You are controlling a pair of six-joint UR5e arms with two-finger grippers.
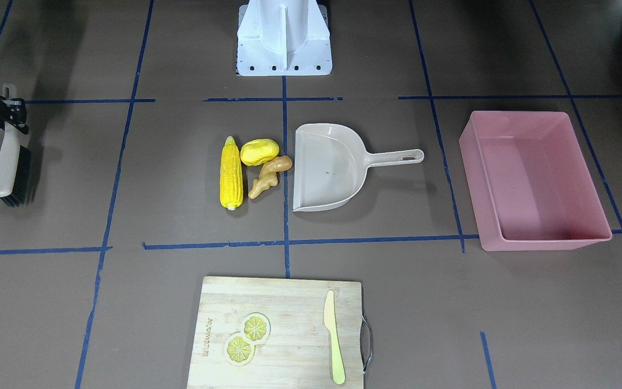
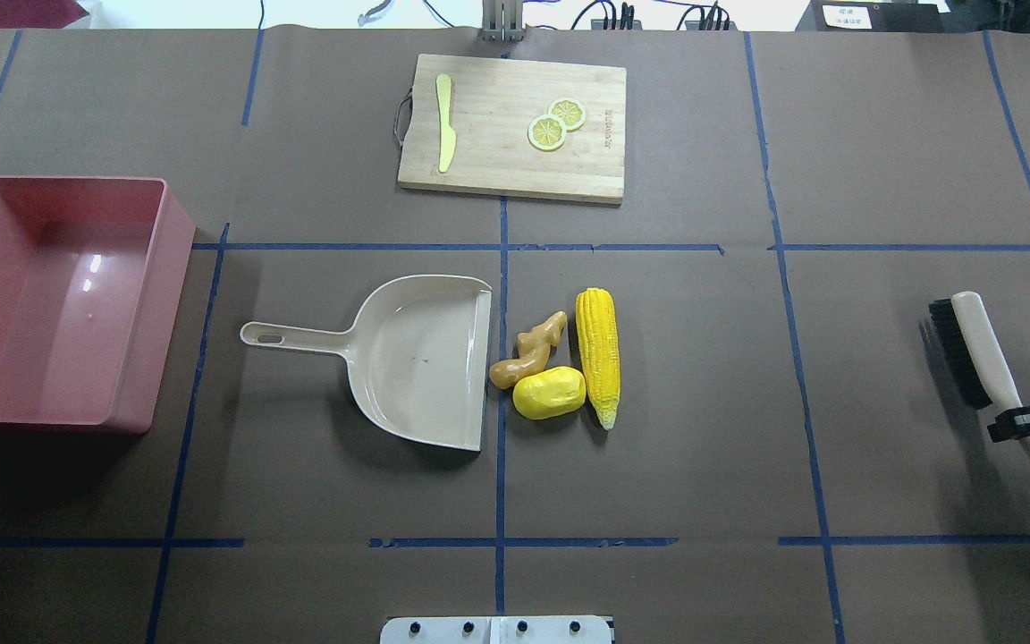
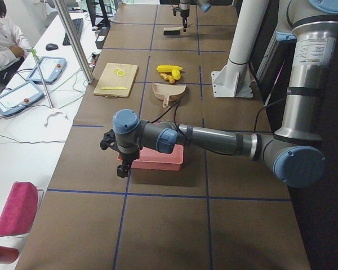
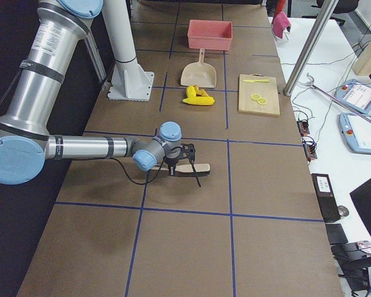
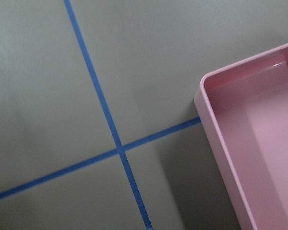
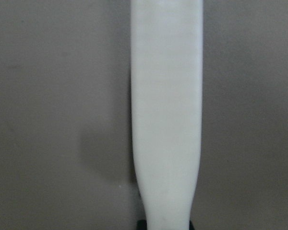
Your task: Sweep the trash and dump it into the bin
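Three trash pieces, corn (image 2: 598, 353), potato (image 2: 550, 393) and ginger (image 2: 530, 349), are lying bunched mid-bench beside the dustpan (image 2: 417, 358) lip, likely for one push. My right gripper (image 2: 1026, 420) is clamping the brush (image 2: 984, 349) handle near the right edge. My left gripper (image 3: 122, 166) is hovering by the bin (image 2: 177, 268) at the left edge; its jaws are wide open.

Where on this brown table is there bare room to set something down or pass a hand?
Widest bare stretch: between the yellow corn cob and the beige-handled black-bristled brush. A narrower strip: between the pink plastic tub and the handle of the beige dustpan. Crowded: the dustpan's mouth, where tan ginger root, yellow lumpy potato-like piece and corn sit packed together.
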